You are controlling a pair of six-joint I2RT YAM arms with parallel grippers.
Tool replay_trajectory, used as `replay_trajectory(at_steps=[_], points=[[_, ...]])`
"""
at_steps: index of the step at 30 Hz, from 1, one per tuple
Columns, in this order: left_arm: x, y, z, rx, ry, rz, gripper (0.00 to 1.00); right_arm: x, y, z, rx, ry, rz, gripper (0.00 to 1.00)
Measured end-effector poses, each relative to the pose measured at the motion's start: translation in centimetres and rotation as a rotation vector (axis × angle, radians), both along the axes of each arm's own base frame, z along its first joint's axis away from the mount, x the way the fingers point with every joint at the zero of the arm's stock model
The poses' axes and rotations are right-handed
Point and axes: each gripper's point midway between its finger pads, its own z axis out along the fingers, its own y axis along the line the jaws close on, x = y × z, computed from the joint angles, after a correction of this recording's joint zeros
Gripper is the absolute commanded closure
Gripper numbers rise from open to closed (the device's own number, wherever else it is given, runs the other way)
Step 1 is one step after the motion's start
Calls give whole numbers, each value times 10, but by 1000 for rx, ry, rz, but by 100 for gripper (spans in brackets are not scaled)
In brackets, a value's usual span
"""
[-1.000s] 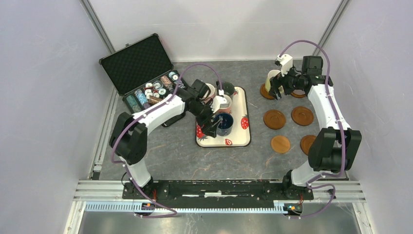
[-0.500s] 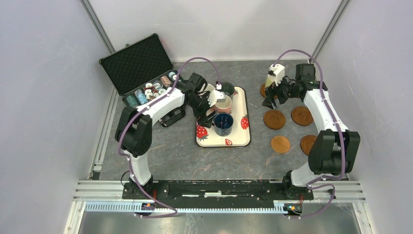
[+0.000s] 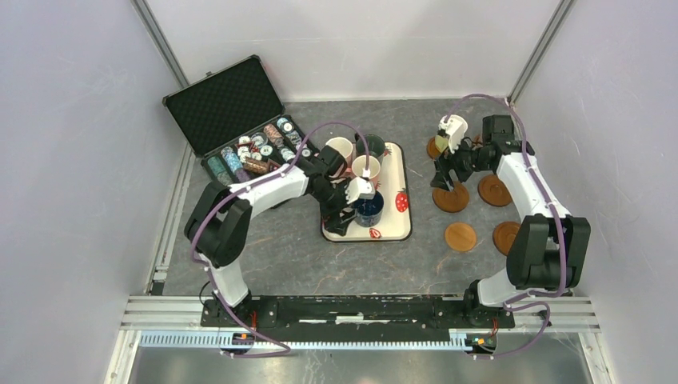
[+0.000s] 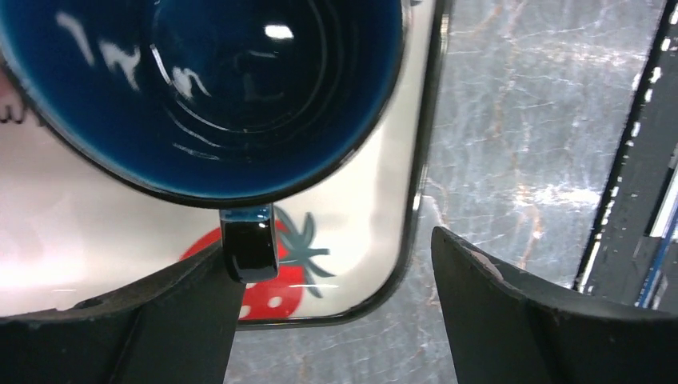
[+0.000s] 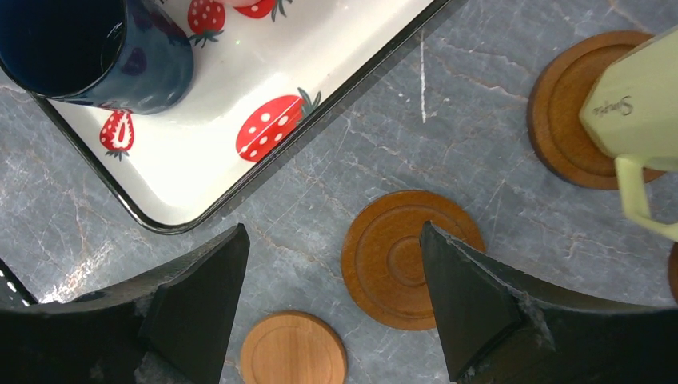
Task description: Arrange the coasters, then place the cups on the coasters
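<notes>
A navy blue cup point(image 4: 200, 88) stands on the strawberry tray point(image 4: 376, 232), its handle point(image 4: 249, 252) pointing to the tray's left edge. My left gripper point(image 4: 332, 248) is open around that handle, and the left finger point(image 4: 160, 320) touches it. A yellow-green cup point(image 5: 640, 104) stands on a far coaster point(image 5: 564, 120). Near it my right gripper point(image 5: 332, 228) hangs open and empty over a dark coaster point(image 5: 400, 260) and a lighter coaster point(image 5: 293, 348). In the top view two pink cups point(image 3: 366, 166) and a dark cup point(image 3: 374, 144) stand on the tray behind the navy cup point(image 3: 369, 208).
An open black case of poker chips point(image 3: 240, 120) lies at the back left, close to the left arm. More coasters point(image 3: 494, 190) lie on the grey table right of the tray point(image 3: 396, 228). White walls close in the table on both sides.
My left gripper has come down the tray to the navy cup's handle, its jaws a little narrower. My right gripper has drawn away from the yellow-green cup, nearer and lower over the dark coaster.
</notes>
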Motion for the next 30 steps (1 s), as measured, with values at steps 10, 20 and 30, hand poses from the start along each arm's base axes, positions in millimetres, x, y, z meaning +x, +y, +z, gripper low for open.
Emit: replay_trajectory(at_steps=[10,20,30], points=[[-59,-35,4,-72,-20,-54,17,-19,0,-18,-7,44,15,17],[-22,-94,-10,-147,-26,156,10,-21,-5,-18,-43,36,10,18],[5,-131,3,-235,-15,267,8,-23,-12,-23,-72,50,-21,32]])
